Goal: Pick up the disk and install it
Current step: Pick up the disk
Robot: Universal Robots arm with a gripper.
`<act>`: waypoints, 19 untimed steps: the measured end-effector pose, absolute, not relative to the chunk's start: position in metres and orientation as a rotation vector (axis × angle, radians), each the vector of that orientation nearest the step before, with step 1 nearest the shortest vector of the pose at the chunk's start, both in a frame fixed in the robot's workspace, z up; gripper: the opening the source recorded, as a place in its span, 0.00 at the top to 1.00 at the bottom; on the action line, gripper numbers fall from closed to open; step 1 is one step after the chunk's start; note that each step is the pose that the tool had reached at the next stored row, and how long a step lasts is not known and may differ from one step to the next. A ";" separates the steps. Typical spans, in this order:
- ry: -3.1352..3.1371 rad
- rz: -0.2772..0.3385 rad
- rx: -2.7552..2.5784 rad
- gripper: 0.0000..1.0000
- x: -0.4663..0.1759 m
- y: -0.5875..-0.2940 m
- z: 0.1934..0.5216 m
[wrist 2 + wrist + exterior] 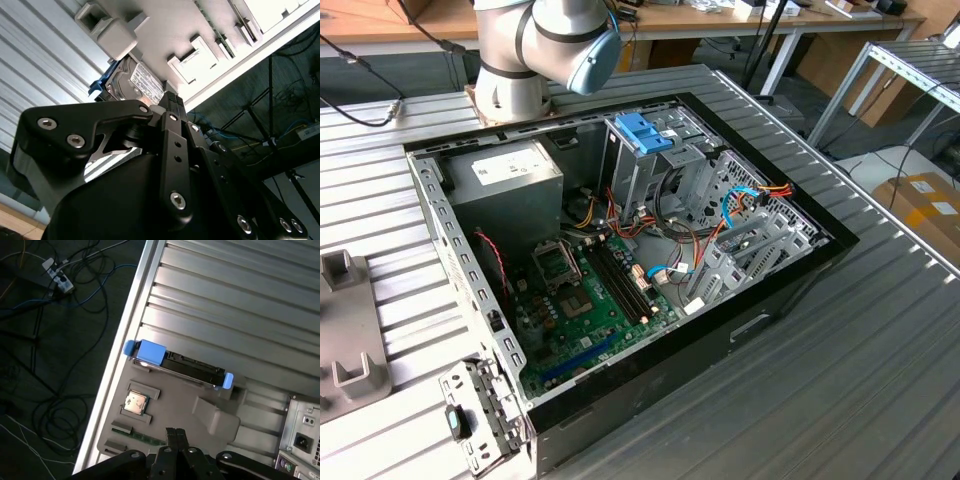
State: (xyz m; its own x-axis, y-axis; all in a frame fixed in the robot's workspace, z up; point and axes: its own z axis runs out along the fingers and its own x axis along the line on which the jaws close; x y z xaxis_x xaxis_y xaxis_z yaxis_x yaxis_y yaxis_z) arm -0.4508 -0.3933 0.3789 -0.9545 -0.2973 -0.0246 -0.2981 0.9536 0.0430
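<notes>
The ribbed metal desk [860, 360] carries an open computer case [775, 300], with the arm [535, 40] rising behind it. Inside the case are a grey power-supply box [510, 178], a green motherboard [585, 305], loose cables and a metal drive cage topped by a blue bracket [645, 130]. Towards the exterior view's left lies a flat grey holder tray [345, 330].

In the first wrist view, the disk [185, 366] stands on edge at that tray's border, beside bare desk ribs, with a raised grey block [215, 412] just beside it. The pincer [174, 432] hovers over the tray, clenched on nothing and apart from the disk. A processor chip [136, 403] sits nearby.
</notes>
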 end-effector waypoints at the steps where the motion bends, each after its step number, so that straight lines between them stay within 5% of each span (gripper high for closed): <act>1: 3.084 0.072 -0.493 0.90 -0.451 -0.393 0.379; 19: 3.041 0.074 -0.726 0.90 -0.451 -0.393 0.379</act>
